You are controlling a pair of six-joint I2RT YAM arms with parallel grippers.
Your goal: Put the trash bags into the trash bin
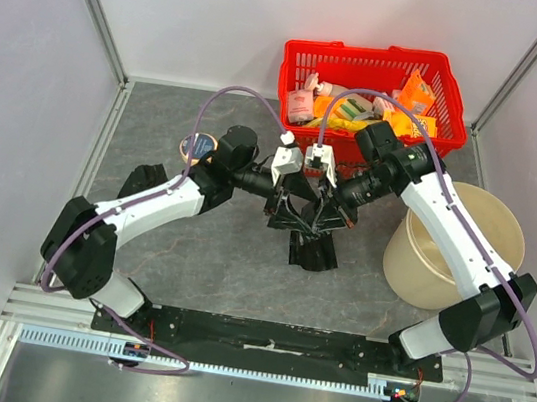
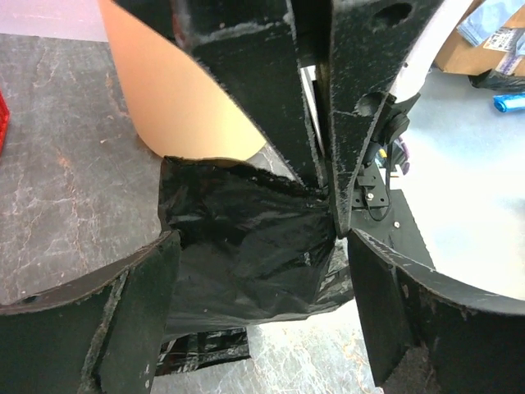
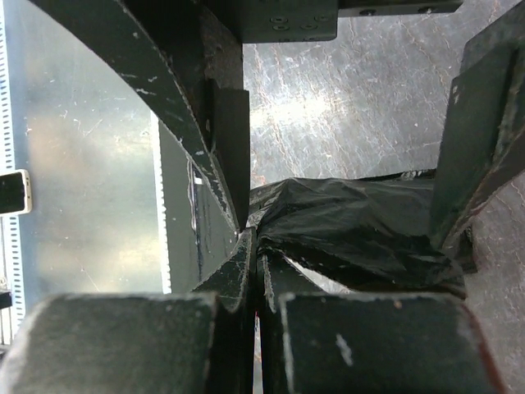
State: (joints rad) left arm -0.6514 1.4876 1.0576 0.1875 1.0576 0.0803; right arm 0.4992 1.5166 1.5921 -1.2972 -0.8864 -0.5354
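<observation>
A black trash bag (image 1: 298,222) hangs just above the table centre between both grippers. My right gripper (image 1: 320,209) is shut on its edge; in the right wrist view the gripper (image 3: 256,238) pinches the bag (image 3: 361,230) at a corner. My left gripper (image 2: 262,242) is open, its fingers (image 2: 123,320) wide apart on either side of the bag (image 2: 246,246). A second black bag (image 1: 313,255) lies flat on the table below. The beige trash bin (image 1: 415,268) stands to the right, partly under the right arm.
A red wire basket (image 1: 361,55) full of packaged goods stands at the back, just behind the grippers. A small round tin (image 1: 199,146) sits left of centre near the left arm. White walls enclose the table on three sides.
</observation>
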